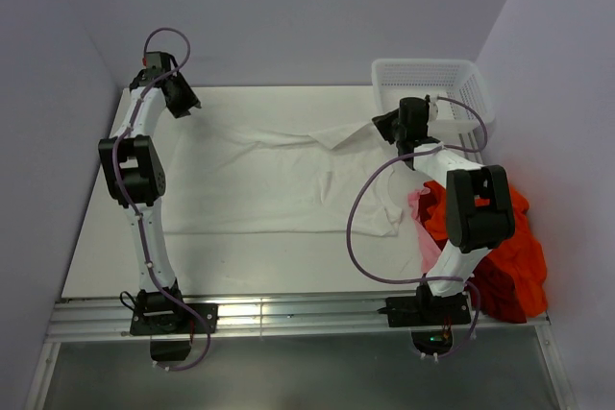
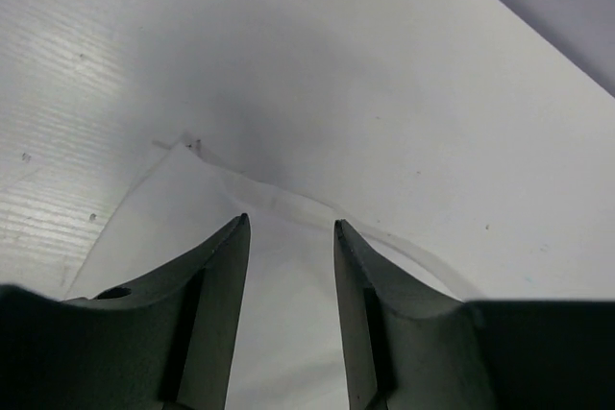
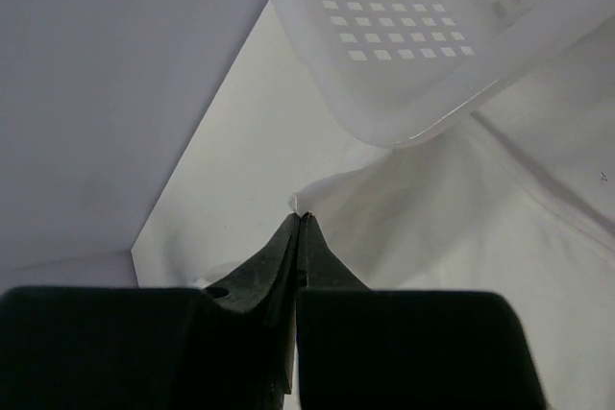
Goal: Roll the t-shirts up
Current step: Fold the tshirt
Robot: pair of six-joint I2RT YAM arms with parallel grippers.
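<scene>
Table (image 1: 240,261) is bearing the white t-shirt (image 1: 259,180), being spread flat, orange-red t-shirts (image 1: 509,256) heaping at right (rolling not begun). Right pincer (image 3: 300,216) is pinching its far corner; left pincer (image 2: 290,223) is hovering half-parted, empty. Next: likely gripping one hem.

The table (image 1: 240,266) has a flat white top with pale walls on three sides. A white t-shirt (image 1: 269,180) lies spread across its middle, mostly flat, with some folds. The shirt's far right corner is raised off the surface, near the white mesh basket (image 1: 432,79) that stands at the far right corner of the table. At the near right side is a crumpled heap of orange-red t-shirts (image 1: 509,256), partly hanging over the table's edge. Along the near edge runs a metal rail (image 1: 288,314).
</scene>
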